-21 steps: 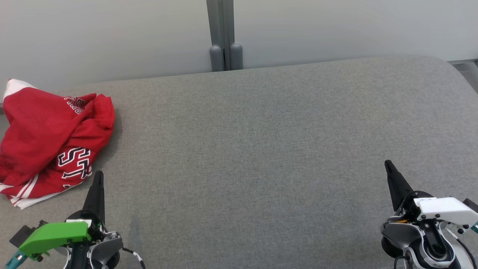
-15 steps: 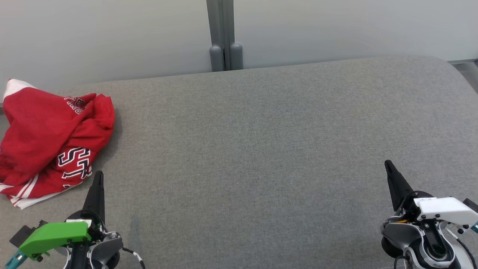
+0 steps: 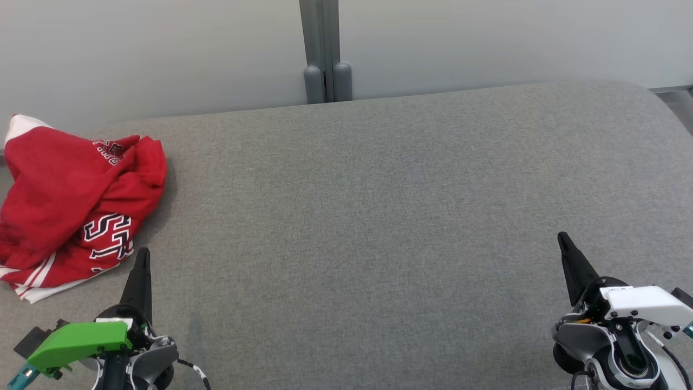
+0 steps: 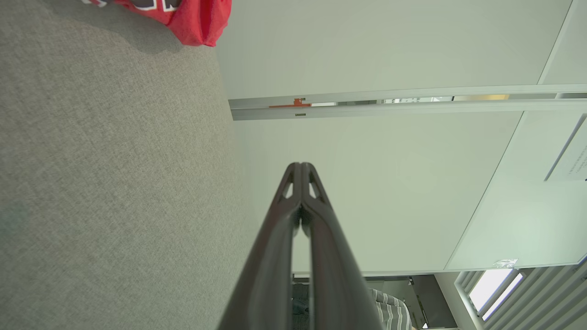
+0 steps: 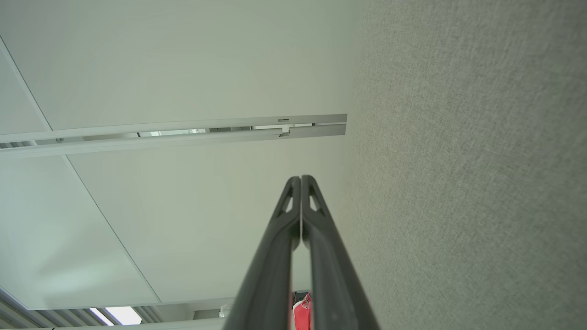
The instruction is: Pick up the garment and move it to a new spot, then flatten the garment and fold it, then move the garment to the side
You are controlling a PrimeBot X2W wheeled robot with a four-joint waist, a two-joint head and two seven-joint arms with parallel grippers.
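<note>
At lower left: left fingers (image 3: 139, 281) pressed together, empty | lower right: right fingers (image 3: 573, 265) closed too, empty | red jersey (image 3: 65, 184) crumpled at far-left edge of grey tabletop (image 3: 368, 206), near left fingers

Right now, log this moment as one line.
stage: not started | shirt: crumpled, left end of gray surface | left claw: shut, empty, near shirt | right claw: shut, empty

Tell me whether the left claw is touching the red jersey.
Apart. In the left wrist view the left claw, shut, stands clear against the wall, with bare grey upholstery between it and the red jersey.
</note>
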